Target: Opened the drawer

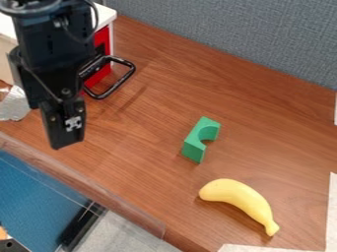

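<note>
Over on the wooden tabletop (pixel 263 128) there's a green block (pixel 197 141) with a curved notch in one side, lying around the middle, and a yellow banana (pixel 240 196) nearer the front, its narrow tip pointing to the lower right. A crumpled silvery sheet (pixel 13 105) sits at the left edge, beside the arm, and pale strips of what looks like paper (pixel 332 206) run along the lower right. A grey fabric partition (pixel 230 34) closes off the back. The block and banana are both well apart from the drawer; what's in the way of my view is the black arm (pixel 52 44), which covers part of the red drawer front (pixel 101 78) and the white-topped cabinet (pixel 106 13) at the upper left. The drawer's black loop handle (pixel 119 84) juts out over the table, to the right of the gripper (pixel 64 135) from where I'm looking and higher in view than its tip. The gripper hangs pointing down, nearer to me than the handle. I can't tell whether it's open or closed.
</note>
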### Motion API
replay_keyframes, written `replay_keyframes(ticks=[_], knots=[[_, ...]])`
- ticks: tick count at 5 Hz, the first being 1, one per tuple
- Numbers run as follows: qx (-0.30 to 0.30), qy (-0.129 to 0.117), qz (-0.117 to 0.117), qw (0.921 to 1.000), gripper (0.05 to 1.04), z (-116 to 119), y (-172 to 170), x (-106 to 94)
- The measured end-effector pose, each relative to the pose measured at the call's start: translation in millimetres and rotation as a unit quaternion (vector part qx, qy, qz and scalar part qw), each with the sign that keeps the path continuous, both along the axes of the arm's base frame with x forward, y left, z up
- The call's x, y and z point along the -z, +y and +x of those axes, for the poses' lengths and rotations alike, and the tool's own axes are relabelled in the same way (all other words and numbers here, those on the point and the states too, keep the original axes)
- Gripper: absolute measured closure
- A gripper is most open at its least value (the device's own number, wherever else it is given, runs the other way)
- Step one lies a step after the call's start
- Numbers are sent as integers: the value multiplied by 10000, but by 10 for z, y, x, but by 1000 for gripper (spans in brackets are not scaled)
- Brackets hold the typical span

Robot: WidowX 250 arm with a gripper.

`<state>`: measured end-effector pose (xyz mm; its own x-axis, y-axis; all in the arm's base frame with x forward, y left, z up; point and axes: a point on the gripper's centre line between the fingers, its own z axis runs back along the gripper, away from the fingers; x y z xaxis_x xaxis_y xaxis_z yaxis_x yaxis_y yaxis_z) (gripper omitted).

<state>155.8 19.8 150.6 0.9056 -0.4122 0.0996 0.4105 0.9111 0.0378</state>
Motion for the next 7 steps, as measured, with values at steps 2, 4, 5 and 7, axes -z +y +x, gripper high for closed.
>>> replay_keyframes(ticks=[2, 4, 5, 7], knots=[[326, -95, 34, 9994, 84, 116, 79, 240], [921, -637, 200, 9935, 84, 522, 262, 590], [971, -703, 343, 9922, 84, 756, 386, 805], [449, -856, 392, 9945, 84, 1261, 581, 867]])
